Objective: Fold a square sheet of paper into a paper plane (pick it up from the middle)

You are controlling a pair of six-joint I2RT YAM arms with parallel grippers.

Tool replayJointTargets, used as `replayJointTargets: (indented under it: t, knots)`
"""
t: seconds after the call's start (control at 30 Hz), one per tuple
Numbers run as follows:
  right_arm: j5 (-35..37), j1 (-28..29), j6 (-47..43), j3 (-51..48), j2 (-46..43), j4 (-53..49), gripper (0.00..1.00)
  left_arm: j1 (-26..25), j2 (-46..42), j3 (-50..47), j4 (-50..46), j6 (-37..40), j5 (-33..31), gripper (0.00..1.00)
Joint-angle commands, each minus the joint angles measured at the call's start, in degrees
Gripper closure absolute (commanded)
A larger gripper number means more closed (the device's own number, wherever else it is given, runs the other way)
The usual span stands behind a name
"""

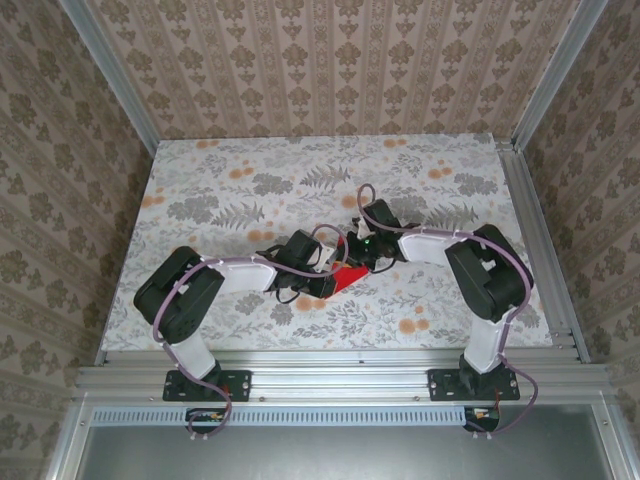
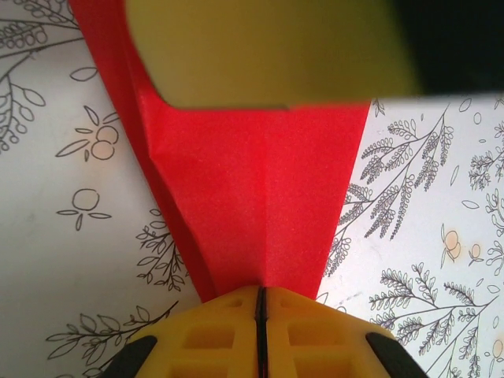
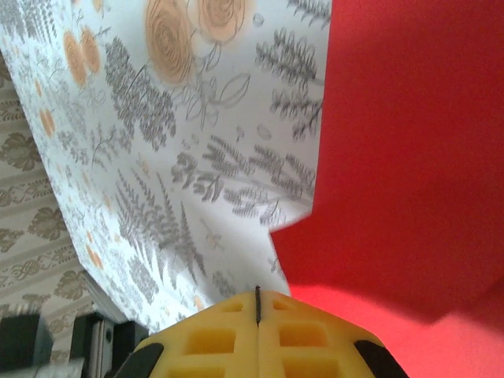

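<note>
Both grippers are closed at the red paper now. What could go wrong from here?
1. The left gripper and the right gripper both seem shut on the same thin paper; if they move apart, it may tear.
2. The left gripper pinches only the narrow end, so the paper may slip out.
3. In the left wrist view the layers along the left edge do not line up; pressing now may fix a crooked crease.

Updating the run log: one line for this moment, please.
left gripper: shut on folded red paper | right gripper: shut beside paper edge, grip unclear
</note>
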Motion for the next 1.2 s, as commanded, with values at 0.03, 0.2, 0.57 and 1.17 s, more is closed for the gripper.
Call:
replayJointTargets:
  t: [0.03, 0.2, 0.57, 1.17]
  knots:
    - [0.13, -1.32, -1.83, 3.47, 4.46, -0.59, 0.94, -0.63, 2.29, -3.37, -12.4, 1.73, -1.91, 0.9]
    - [0.76, -3.36, -5.37, 5.27, 7.45, -2.75, 0.94, -0.58, 2.2, -3.27, -12.76, 2.12, -1.9, 0.9]
    - [-1.25, -8.94, -11.71, 7.27, 11.54, -4.29, 0.93, -0.47, 2.2, -2.64, -14.16, 2.78, -1.02, 0.9]
    - [-4.88, -18.9, -14.75, 8.69, 12.07, -2.52, 0.92, -0.21, 2.89, -2.31, -15.44, 3.31, 0.21, 0.9]
